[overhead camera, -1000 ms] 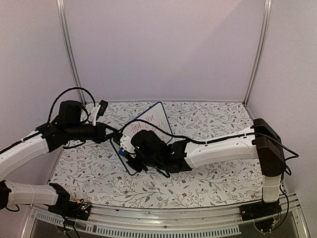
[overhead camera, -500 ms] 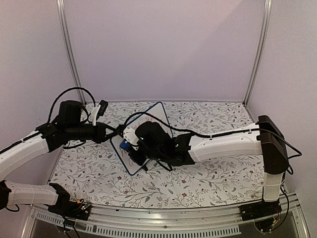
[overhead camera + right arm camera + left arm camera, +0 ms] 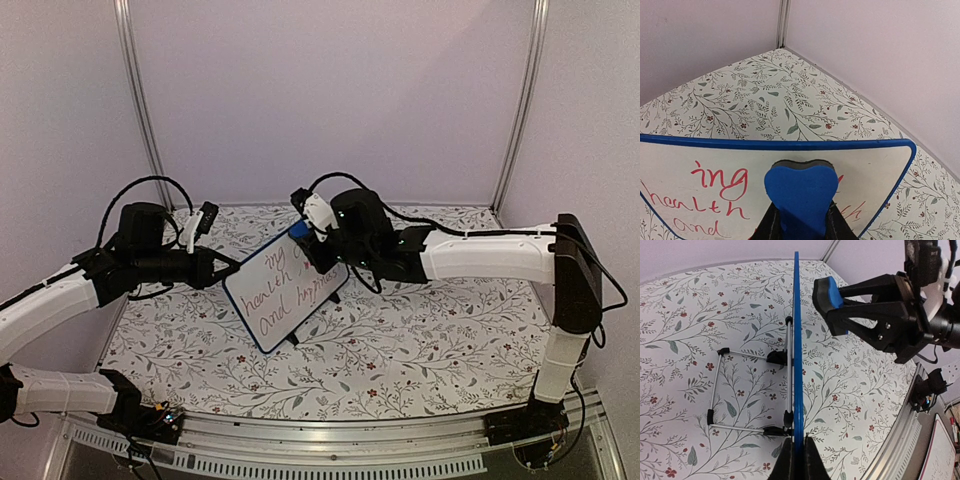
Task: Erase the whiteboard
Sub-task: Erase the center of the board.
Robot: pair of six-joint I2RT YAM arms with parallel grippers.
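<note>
The whiteboard (image 3: 283,296) stands tilted on its wire stand at the table's middle left, with red handwriting across its face. My left gripper (image 3: 228,268) is shut on its left edge. In the left wrist view the whiteboard (image 3: 797,335) is edge-on, a thin blue line running up from my left gripper (image 3: 796,452). My right gripper (image 3: 303,236) is shut on a blue eraser (image 3: 298,229) at the board's upper right corner. In the right wrist view the eraser (image 3: 801,190) sits against the whiteboard (image 3: 867,167) just under its top edge, between the fingers of the right gripper (image 3: 801,222).
The floral tablecloth (image 3: 420,340) covers the table. The stand's wire legs (image 3: 717,390) spread behind the board. Lilac walls and metal posts (image 3: 140,110) close the back and sides. A metal rail (image 3: 330,455) runs along the near edge.
My right arm has swung with the eraser from the board's lower left up to its upper right corner, uncovering the red writing. The left gripper and the board have stayed put.
</note>
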